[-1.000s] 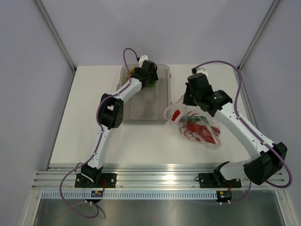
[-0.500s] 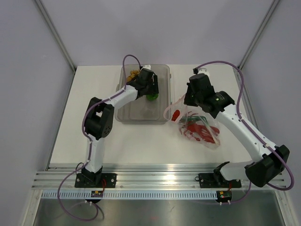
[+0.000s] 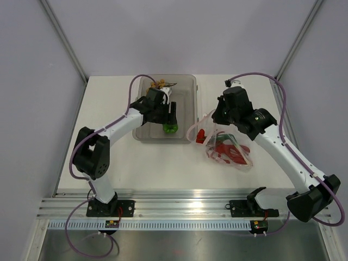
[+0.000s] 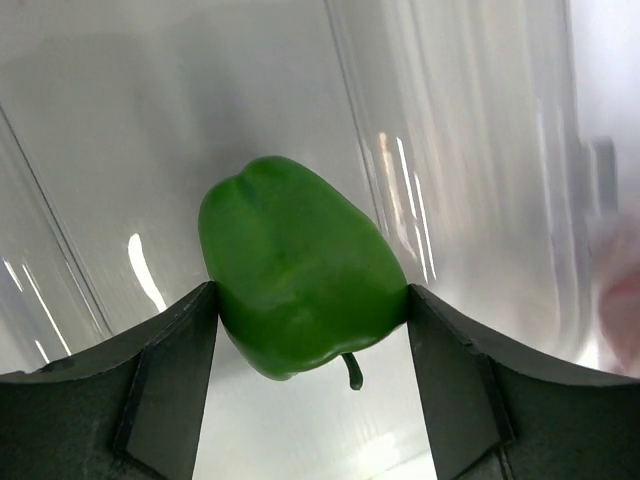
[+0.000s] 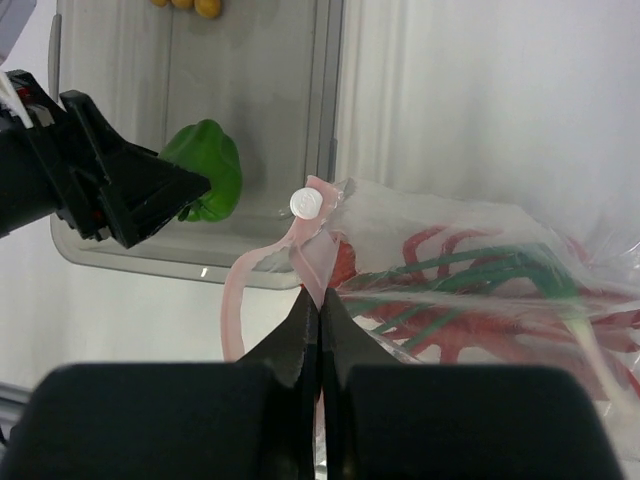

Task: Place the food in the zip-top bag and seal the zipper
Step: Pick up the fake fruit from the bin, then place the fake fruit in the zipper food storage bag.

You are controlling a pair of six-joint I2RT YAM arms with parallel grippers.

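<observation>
The left pincer (image 4: pixel 310 300) clamps a shiny green bell pepper (image 4: pixel 295 250) just inside the clear grey tray (image 5: pixel 331 110) rim; the right pincer (image 5: pixel 319 300) pinches the crinkly transparent bag's (image 5: pixel 480 290) pink-red zipper strip (image 5: pixel 313 250)

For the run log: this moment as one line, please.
left gripper: shut on bell pepper over tray | right gripper: shut on zipper strip | lobster, stalks: in bag | yellow balls: in tray

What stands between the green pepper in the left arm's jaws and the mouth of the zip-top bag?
Only the tray's right wall. The green pepper, clamped by the left gripper, is over the tray; the zip-top bag lies just beyond that wall, its zipper pinched by the right gripper.
</observation>
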